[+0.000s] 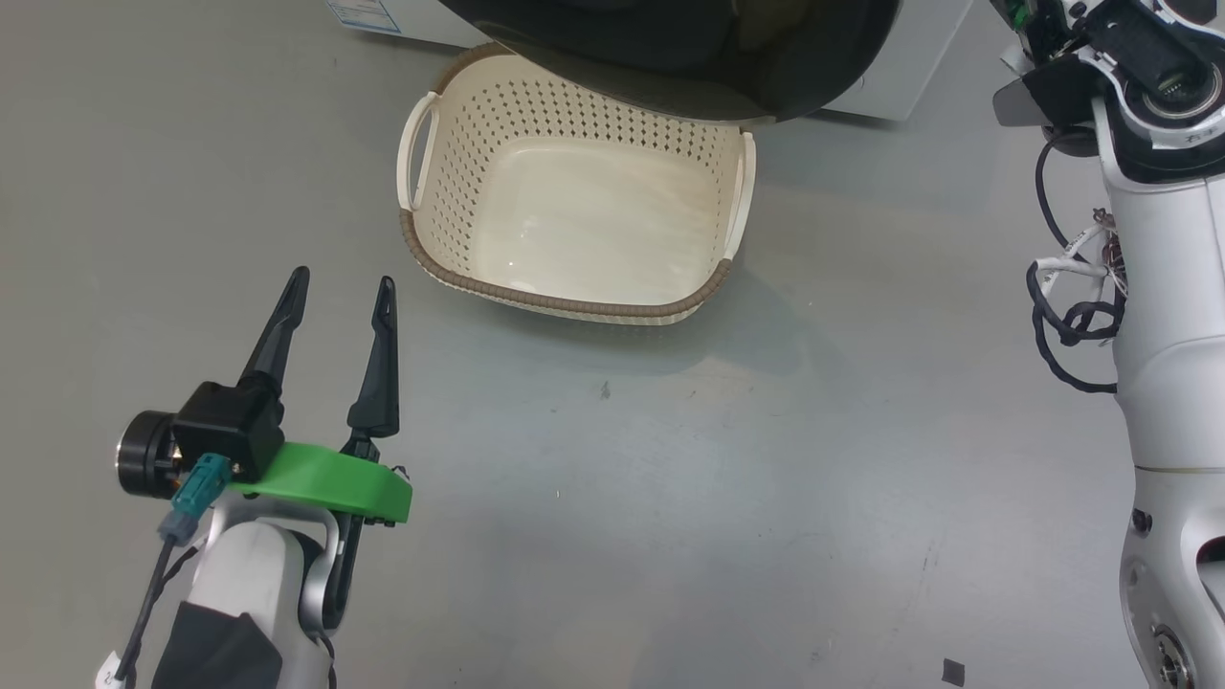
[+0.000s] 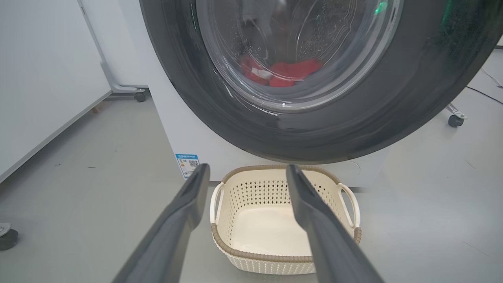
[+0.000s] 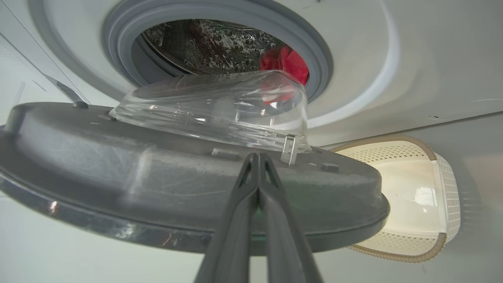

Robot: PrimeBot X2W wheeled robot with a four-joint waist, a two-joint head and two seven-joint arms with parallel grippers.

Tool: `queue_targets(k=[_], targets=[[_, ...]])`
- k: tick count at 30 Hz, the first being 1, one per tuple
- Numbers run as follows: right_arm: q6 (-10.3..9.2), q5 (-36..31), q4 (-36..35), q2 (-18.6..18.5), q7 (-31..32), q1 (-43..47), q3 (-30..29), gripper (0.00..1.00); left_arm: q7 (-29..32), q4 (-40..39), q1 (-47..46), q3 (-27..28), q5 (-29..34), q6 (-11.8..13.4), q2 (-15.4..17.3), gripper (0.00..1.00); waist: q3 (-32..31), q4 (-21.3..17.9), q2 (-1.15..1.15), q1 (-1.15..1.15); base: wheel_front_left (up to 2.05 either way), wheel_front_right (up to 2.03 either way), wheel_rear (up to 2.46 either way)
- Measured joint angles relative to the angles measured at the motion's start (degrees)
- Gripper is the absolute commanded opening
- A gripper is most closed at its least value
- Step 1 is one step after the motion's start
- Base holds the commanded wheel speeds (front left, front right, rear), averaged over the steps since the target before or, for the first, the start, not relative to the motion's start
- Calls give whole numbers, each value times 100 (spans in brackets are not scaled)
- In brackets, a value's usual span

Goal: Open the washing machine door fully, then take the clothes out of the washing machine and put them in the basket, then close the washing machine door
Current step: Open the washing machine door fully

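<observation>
The washing machine door (image 3: pixel 157 188) stands part open, its glossy black rim (image 1: pixel 689 57) hanging over the far edge of the basket (image 1: pixel 574 304). My right gripper (image 3: pixel 257 155) is shut, tips pressed on the door's grey inner face just below the glass bowl (image 3: pixel 220 110), beside the metal latch. Red clothes (image 3: pixel 289 63) lie in the steel drum behind the grey rubber ring, and the clothes (image 2: pixel 290 72) show through the door glass. The cream basket (image 2: pixel 251 255) stands empty on the floor before the white washing machine (image 2: pixel 188 133). My left gripper (image 1: pixel 343 282) is open above the floor, left of the basket, holding nothing.
My right arm's white forearm (image 1: pixel 1168 335) with loose black cables rises along the right side. A white panel on casters (image 2: pixel 139 96) stands left of the machine and another caster (image 2: pixel 456 120) to its right. Grey floor (image 1: pixel 670 498) spreads in front of the basket.
</observation>
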Motion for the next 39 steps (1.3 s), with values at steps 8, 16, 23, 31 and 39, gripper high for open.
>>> queue_targets(k=[8,16,23,31,39], targets=[[-99,339,267,45,372,-221,-103,0,0,26,0,-35,-24,5,0,100,-37,47,0,0,0,0,0],[-159,876,606,144,856,-238,-159,0,0,46,1,-69,-33,22,-1,100,-90,70,0,0,0,0,0],[-200,1104,887,170,1159,-198,-175,0,0,107,3,-153,-41,23,-3,100,-213,102,0,0,0,0,0],[-201,1473,1115,220,1441,-3,-179,0,0,181,18,-133,-41,53,-3,100,-448,141,0,0,0,0,0],[-201,1638,1248,263,1645,242,34,0,0,192,53,-108,-38,81,-3,100,-658,151,0,0,0,0,0]])
